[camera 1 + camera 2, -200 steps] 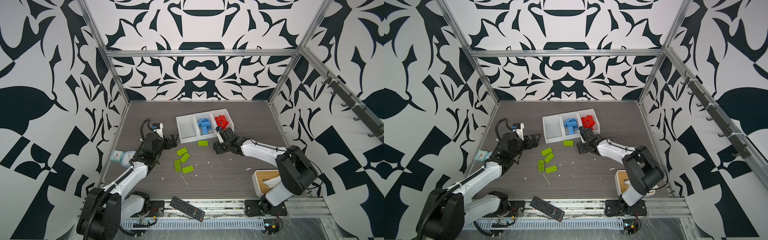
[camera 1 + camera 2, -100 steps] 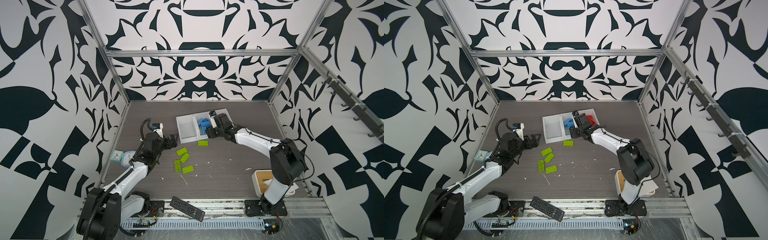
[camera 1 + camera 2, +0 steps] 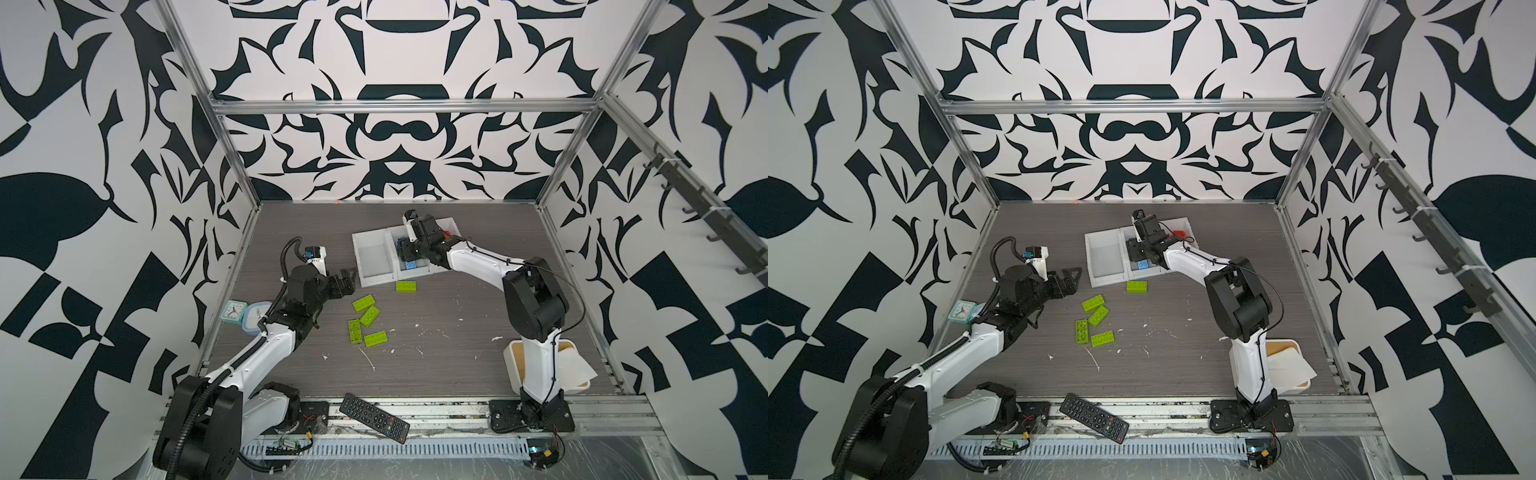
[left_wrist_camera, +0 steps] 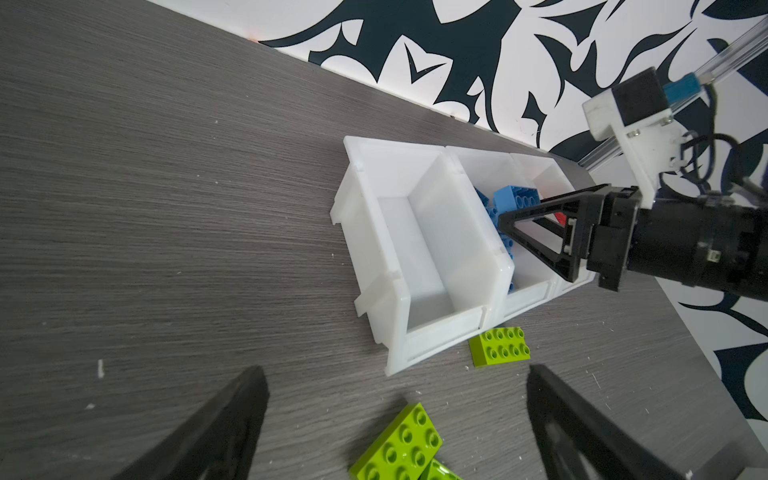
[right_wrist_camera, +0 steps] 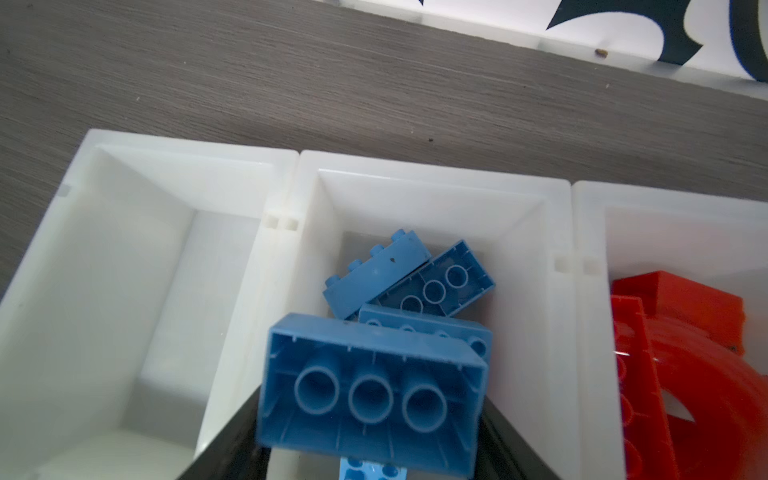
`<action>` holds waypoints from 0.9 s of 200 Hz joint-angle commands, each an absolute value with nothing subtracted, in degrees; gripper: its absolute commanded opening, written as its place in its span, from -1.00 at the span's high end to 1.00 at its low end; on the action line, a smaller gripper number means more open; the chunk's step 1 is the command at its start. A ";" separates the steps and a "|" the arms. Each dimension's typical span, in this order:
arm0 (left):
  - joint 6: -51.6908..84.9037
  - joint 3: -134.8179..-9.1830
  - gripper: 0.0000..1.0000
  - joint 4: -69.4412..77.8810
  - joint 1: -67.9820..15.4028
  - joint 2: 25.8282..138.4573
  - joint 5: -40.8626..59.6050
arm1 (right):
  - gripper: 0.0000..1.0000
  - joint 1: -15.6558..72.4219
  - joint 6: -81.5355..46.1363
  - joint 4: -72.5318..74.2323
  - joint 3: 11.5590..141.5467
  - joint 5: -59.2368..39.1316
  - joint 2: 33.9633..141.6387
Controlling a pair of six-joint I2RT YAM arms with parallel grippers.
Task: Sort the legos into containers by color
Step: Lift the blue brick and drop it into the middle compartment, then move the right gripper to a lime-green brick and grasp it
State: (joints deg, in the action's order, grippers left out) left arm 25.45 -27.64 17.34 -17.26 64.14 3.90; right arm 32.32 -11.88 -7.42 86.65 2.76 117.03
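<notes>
Right fingers (image 5: 228,453) clamped on blue brick (image 5: 370,395), hollow underside facing wrist camera, long axis across middle bin (image 5: 432,174). Brick hangs over blue pile (image 5: 399,274), toward far edge of counter (image 3: 457,353). Release looks due next. Left fingers (image 4: 216,432) spread, empty, nearer green bricks (image 3: 365,316) mid-counter.

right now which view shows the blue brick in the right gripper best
Right wrist view: the blue brick is at its lower middle, hollow underside showing, above the middle bin. Left wrist shows only part; top views barely show it.
</notes>
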 commanded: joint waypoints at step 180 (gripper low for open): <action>25.58 -27.25 -1.00 17.85 -17.14 63.18 4.57 | -0.72 42.67 -22.57 -4.08 59.72 10.38 94.15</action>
State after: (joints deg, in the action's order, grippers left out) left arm 25.47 -27.64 17.34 -17.26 63.90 4.08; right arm 41.91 -18.59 -6.92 62.00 6.90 94.67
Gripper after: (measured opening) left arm 0.999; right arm 0.857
